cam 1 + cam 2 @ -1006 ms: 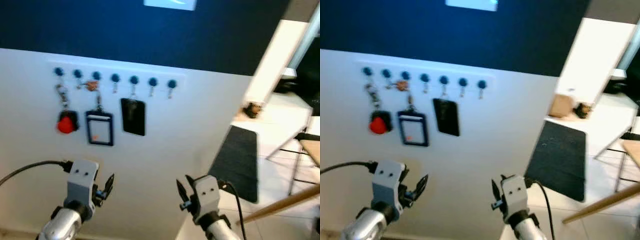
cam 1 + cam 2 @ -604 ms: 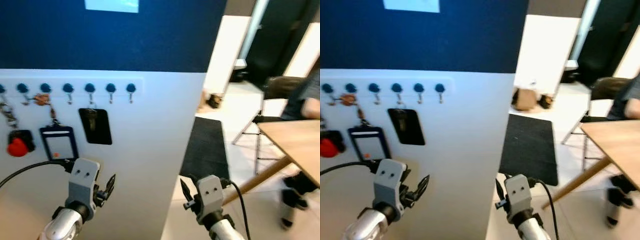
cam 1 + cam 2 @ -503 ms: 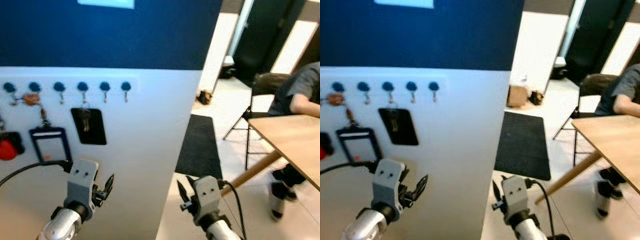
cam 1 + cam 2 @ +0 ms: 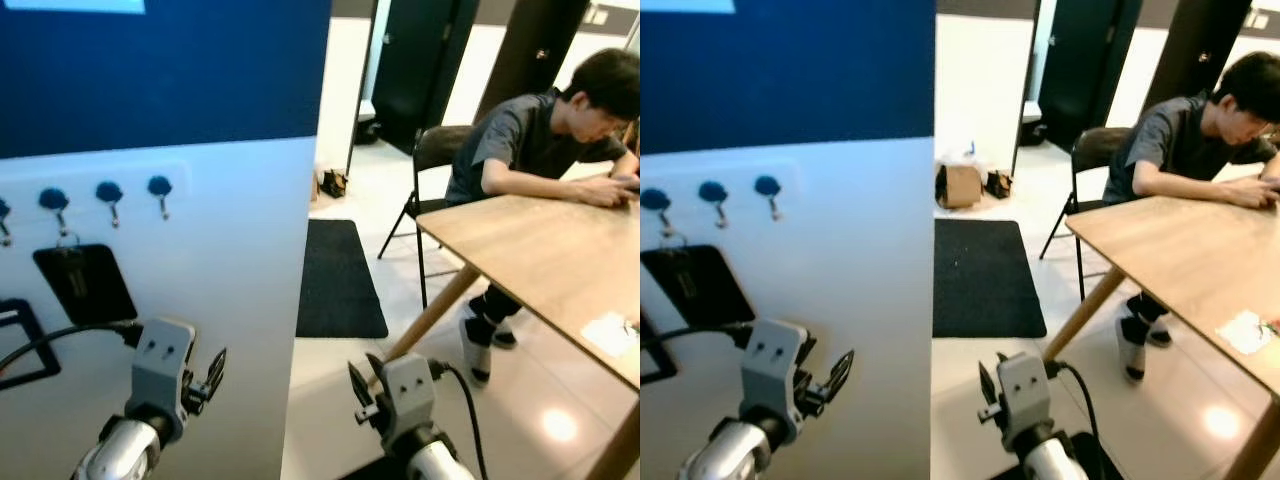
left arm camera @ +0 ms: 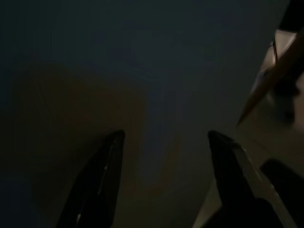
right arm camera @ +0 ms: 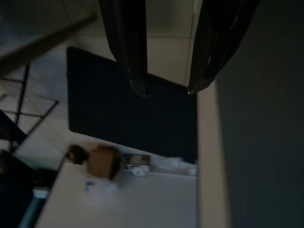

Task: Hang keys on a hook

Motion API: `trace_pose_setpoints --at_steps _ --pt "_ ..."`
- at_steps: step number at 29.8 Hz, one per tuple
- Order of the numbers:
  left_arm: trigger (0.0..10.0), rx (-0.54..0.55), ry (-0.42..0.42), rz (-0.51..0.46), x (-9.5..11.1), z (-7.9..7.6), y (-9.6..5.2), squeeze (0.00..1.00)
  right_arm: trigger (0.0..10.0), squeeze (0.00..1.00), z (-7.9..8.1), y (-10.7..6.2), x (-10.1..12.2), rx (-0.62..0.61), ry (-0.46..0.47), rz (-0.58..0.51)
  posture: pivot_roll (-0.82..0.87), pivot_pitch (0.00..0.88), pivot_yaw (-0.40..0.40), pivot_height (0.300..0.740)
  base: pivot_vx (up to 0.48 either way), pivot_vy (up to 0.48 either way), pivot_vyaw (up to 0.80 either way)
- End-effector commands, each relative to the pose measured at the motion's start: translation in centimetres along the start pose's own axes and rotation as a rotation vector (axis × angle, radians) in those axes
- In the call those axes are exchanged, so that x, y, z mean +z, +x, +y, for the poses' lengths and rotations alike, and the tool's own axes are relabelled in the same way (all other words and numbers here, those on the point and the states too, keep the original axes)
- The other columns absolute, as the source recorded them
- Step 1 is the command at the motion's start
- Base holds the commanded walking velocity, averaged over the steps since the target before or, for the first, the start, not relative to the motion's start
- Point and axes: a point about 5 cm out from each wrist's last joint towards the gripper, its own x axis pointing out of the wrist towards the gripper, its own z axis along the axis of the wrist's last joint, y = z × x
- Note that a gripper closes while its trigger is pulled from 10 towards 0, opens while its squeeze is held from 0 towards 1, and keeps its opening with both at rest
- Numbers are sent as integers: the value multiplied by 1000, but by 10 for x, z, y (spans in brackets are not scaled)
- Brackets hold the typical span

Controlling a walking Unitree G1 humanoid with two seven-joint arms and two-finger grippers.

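Note:
A white panel (image 4: pixel 230 260) with a blue upper part stands close on my left. It carries a row of blue-knobbed hooks (image 4: pixel 108 191). A black card holder (image 4: pixel 84 283) hangs from one of them, and part of a black-framed badge (image 4: pixel 20 340) shows at the picture's left edge. My left gripper (image 4: pixel 216 364) is raised in front of the panel, open, with nothing between its fingers (image 5: pixel 107 166). My right gripper (image 4: pixel 353 380) is held low beside the panel's right edge, open and empty, with its fingertips (image 6: pixel 140 85) over the floor.
A black mat (image 4: pixel 338 280) lies on the tiled floor past the panel's edge. A person (image 4: pixel 530 130) sits on a black chair (image 4: pixel 435 150) at a wooden table (image 4: pixel 540 250) on the right. A cardboard box (image 4: pixel 960 185) stands by the far wall beside a dark doorway (image 4: pixel 420 60).
The camera has swung to the right: the hook panel has slid left, and the table and seated person have come into view. Both grippers keep the same open pose.

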Motion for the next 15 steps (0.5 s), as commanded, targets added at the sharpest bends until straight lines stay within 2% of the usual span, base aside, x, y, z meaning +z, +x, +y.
trace_pose_setpoints --at_steps 1,3,5,7,10,11,15 --pt "10000 -14 4 77 -23 -1 -6 0 10000 0 -7 -6 -6 -24 -11 34 130 113 -24 740 0 0 -800" --pt "10000 0 10 165 -49 3 -17 0 10000 0 -7 -7 -9 -26 -13 42 129 114 -24 740 0 0 -800" --pt "10000 3 10 190 -56 3 -20 0 10000 0 -8 -8 -10 -26 -14 46 129 114 -24 740 0 0 -800" --pt "10000 7 4 300 -86 1 -35 0 10000 0 -9 -13 -20 -25 -28 84 127 116 -26 740 0 0 -800" --pt "10000 18 -10 429 -120 -4 -54 0 10000 0 -13 -22 -32 -28 -46 132 133 120 -29 740 0 0 -800" --pt "10000 18 -10 429 -120 -4 -54 0 10000 0 -13 -22 -32 -28 -46 132 133 120 -29 740 0 0 -800" --pt "10000 42 -22 519 -147 -9 -66 0 10000 0 -14 -25 -37 -26 -53 151 133 121 -28 740 0 0 -800"
